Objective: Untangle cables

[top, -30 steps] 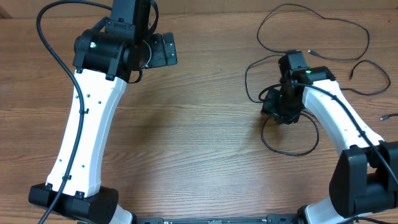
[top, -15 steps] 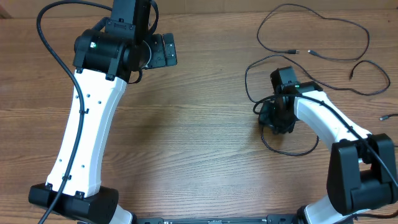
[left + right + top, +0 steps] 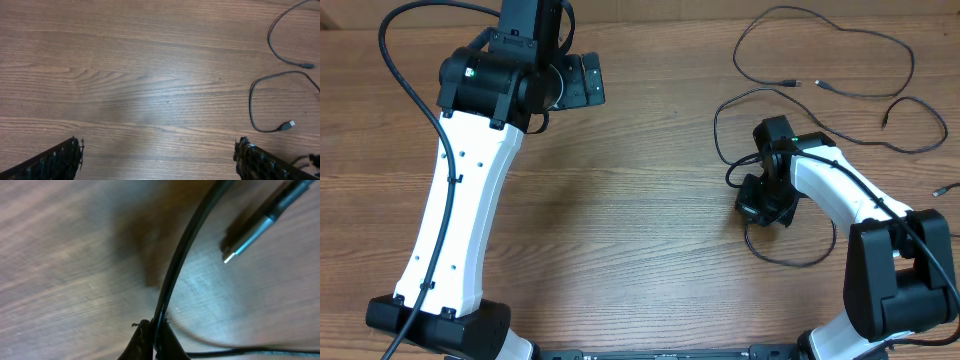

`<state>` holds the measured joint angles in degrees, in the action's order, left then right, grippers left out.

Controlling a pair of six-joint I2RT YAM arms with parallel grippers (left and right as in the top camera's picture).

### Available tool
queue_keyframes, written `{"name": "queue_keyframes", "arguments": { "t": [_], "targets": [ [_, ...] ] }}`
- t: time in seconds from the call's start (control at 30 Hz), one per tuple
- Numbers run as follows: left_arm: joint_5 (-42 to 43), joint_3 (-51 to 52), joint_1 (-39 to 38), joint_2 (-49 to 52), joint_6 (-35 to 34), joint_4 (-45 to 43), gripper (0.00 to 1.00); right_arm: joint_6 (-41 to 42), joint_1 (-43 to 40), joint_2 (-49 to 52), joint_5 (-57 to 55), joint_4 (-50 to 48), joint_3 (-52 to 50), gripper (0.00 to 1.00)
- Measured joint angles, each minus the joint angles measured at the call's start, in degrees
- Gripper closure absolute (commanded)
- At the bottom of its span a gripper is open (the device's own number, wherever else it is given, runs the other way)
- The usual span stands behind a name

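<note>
Several thin black cables lie loose at the table's right. One long cable (image 3: 913, 66) curves along the far right edge. Another cable (image 3: 716, 130) loops around my right gripper (image 3: 763, 208), which is low over the wood. In the right wrist view that gripper (image 3: 156, 330) is shut on a black cable (image 3: 185, 250) running up between its fingertips. A silver plug end (image 3: 250, 237) lies just beyond it. My left gripper (image 3: 159, 150) hangs open over bare wood at the far left, holding nothing. A cable with a plug (image 3: 288, 125) lies off to its right.
The wooden table (image 3: 640, 200) runs wide between the two arms. Each arm's white link and black base stand at the near edge, left base (image 3: 440, 325) and right base (image 3: 895, 290). More cable ends (image 3: 942, 188) lie at the far right edge.
My right gripper closed onto the black cable and shifted a little left and toward the near edge, dragging the loop beneath it. The left arm stayed still.
</note>
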<state>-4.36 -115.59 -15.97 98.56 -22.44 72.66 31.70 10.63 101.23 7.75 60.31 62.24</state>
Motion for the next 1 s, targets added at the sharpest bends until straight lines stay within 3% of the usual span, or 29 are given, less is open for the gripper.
{"name": "queue_keyframes", "arguments": {
  "t": [0.17,0.2,0.27,0.43,0.5,0.8,1.0],
  "targets": [
    [0.0,0.0,0.0,0.0,0.0,-1.42,0.0,0.7,0.63,-0.04,0.81,3.78,0.0,0.93],
    [0.0,0.0,0.0,0.0,0.0,-1.62,0.01,0.76,0.68,-0.09,0.9,3.85,0.0,0.86],
    [0.0,0.0,0.0,0.0,0.0,-1.64,0.01,1.01,0.72,-0.5,1.05,3.76,0.0,0.56],
    [0.0,0.0,0.0,0.0,0.0,-1.97,0.01,1.07,0.72,-1.36,1.09,4.2,1.11,0.14],
    [0.0,0.0,0.0,0.0,0.0,-1.97,0.01,1.16,0.7,-1.36,1.01,4.94,3.39,0.03],
    [0.0,0.0,0.0,0.0,0.0,-1.36,0.0,1.25,-7.32,-1.53,-4.48,6.49,19.28,0.0],
    [0.0,0.0,0.0,0.0,0.0,-0.48,0.01,1.07,-26.34,-1.66,-8.22,-1.7,21.27,0.0]
  ]
}}
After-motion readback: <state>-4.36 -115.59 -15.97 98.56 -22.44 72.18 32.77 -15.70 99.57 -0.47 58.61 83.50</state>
